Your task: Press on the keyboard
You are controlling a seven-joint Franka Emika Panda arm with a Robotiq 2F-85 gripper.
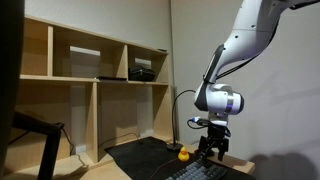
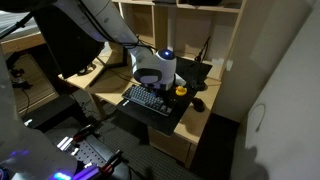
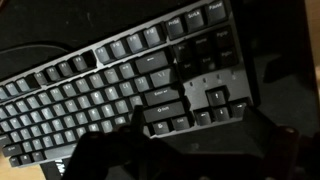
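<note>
- In an exterior view, white jointed robot arm (image 1: 240,50) bending down from the upper right, wrist turned so the dark end effector (image 1: 212,148) points straight at the table. Hovers close above the flat, wide, dark grey-black keyboard (image 1: 205,172), probably lined up that way so a fingertip meets a key squarely.
- Same view: small yellow object (image 1: 183,155) on a plain black mat (image 1: 150,155), the object off the line of approach. Open wooden shelving (image 1: 90,90) behind.
- In an exterior view from higher up, keyboard (image 2: 148,100) lying flat on the black mat (a sensible spot, well within reach). Rounded white-and-blue wrist (image 2: 157,68) directly over its far part, hiding the end effector. Yellow object (image 2: 181,90) near the keyboard's end.
- In the wrist view, keyboard (image 3: 110,85) filling most of the frame, key rows running on a slant. End effector (image 3: 190,150) only a black silhouette along the bottom edge, overlapping the lower keys.
- Finger opening: wide open. Nothing seen held. Contact with the keys unclear.
</note>
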